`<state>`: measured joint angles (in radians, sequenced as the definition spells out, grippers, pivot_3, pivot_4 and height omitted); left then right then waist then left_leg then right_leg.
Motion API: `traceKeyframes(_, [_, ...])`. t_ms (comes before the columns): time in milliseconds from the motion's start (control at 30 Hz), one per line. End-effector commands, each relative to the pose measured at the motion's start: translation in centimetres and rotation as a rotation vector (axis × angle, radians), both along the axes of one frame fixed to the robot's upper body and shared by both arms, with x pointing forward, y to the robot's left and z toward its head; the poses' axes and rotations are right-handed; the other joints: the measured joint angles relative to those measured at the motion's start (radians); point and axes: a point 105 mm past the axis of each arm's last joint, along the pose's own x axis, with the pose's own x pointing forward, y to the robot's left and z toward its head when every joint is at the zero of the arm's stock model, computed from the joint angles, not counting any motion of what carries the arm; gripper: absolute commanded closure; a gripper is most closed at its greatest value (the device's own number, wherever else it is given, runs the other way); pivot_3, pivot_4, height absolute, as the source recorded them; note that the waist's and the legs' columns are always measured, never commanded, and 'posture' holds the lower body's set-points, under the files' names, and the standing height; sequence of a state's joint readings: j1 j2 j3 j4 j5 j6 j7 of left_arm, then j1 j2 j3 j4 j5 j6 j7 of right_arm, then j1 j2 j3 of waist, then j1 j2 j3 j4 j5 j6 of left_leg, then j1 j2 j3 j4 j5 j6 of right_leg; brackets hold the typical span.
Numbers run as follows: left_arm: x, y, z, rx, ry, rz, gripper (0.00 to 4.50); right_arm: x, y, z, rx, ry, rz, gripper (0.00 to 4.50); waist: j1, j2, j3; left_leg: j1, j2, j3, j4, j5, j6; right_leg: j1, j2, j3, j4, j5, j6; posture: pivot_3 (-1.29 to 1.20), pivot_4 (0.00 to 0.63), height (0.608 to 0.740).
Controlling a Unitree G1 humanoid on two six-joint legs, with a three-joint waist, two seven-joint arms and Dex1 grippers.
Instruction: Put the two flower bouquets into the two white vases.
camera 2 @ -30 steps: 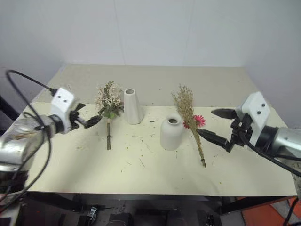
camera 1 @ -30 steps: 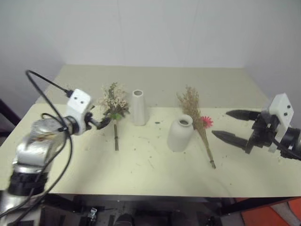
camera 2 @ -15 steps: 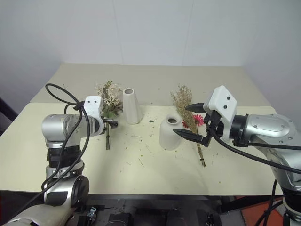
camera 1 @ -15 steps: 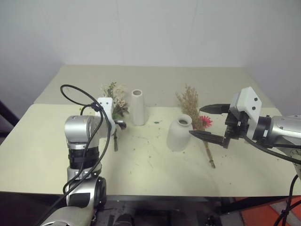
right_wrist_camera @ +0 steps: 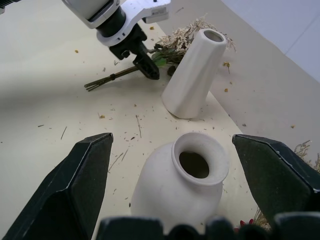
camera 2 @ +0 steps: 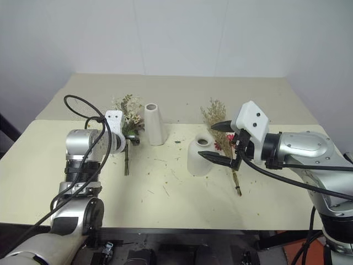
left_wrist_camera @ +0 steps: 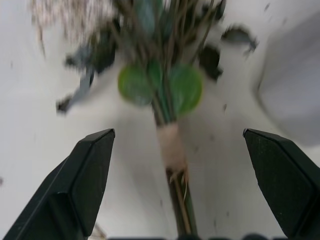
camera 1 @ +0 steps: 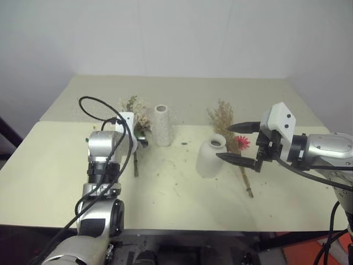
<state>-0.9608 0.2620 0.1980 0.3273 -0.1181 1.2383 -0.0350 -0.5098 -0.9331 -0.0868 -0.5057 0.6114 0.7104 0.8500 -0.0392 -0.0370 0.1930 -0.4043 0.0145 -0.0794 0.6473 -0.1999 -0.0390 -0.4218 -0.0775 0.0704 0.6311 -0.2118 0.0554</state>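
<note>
Both white vases, the tall cone (right_wrist_camera: pixel 192 75) and the squat one (right_wrist_camera: pixel 180 187), look like smooth matt ceramic. The bench (camera 1: pixel 182 204) is a matt cream surface littered with dry crumbs, and the tan bouquet (camera 1: pixel 229 130) looks brittle and straw-like.

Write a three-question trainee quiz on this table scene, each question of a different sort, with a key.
1. True or false: the cream-and-pink bouquet already stands in the tall vase.
2. Which vase does the right hand face? A) tall vase B) round vase C) neither
3. Fill in: the left hand has its fingers ____ on either side of the wrapped stem.

Key: 1 false, it lies on the table; 2 B; 3 open.
</note>
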Motion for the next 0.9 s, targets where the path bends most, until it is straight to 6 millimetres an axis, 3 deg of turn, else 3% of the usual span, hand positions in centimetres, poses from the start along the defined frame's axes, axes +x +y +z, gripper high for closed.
traceKeyframes(33, [0.8,0.2,0.8,0.016,-0.044,-0.006,0.01,-0.7,0.0,1.2,-0.015,-0.057,-0.002,0.00,0.000,0.000,0.000,0.000,0.000,0.000,0.000,0.000,0.000,0.000,0.000,0.000,0.000,0.000,0.000,0.00,0.150,0.740])
traceKeyframes(133, [1.0,-0.2,0.8,0.000,-0.032,-0.020,0.62,-0.9,-0.2,1.0,-0.021,-0.051,-0.018,0.00,0.001,0.000,0.000,0.000,0.000,0.000,0.000,0.000,0.000,0.000,0.000,0.000,0.000,0.000,0.000,0.00,0.150,0.740])
traceKeyframes(300, [1.2,-1.0,1.1,-0.026,-0.038,-0.051,2.16,-0.9,-0.4,0.9,0.000,-0.050,-0.032,0.00,0.001,0.000,0.000,0.000,0.000,0.000,0.000,0.000,0.000,0.000,0.000,0.000,0.000,0.000,0.000,0.00,0.150,0.740])
traceKeyframes(533, [1.3,-0.5,2.2,0.020,-0.092,-0.034,4.37,-0.9,-0.2,0.7,0.026,-0.045,-0.032,0.00,0.000,0.000,0.000,0.000,0.000,0.000,0.000,0.000,0.000,0.000,0.000,0.000,0.001,0.000,0.000,0.00,0.150,0.740])
traceKeyframes(700, [1.6,0.8,4.2,0.072,-0.222,0.041,4.37,-1.0,-0.1,0.7,0.044,-0.044,-0.028,0.00,0.001,0.000,0.000,0.000,0.000,0.000,0.000,0.000,0.000,0.000,0.000,0.000,0.000,0.000,0.000,0.00,0.150,0.740])
traceKeyframes(867, [2.0,2.6,9.7,0.011,-0.529,0.142,4.37,-0.9,-0.2,0.7,0.046,-0.045,-0.032,0.00,0.001,0.000,0.000,0.000,0.000,0.000,0.000,0.000,0.000,0.000,0.000,0.000,0.000,0.000,0.000,0.00,0.150,0.740])
traceKeyframes(900, [2.1,3.2,11.6,-0.033,-0.630,0.169,4.37,-0.9,-0.2,0.7,0.048,-0.046,-0.034,0.00,0.002,0.000,0.000,0.000,0.000,0.000,0.000,0.000,0.000,0.000,0.000,0.000,0.000,0.000,0.000,0.00,0.150,0.740])
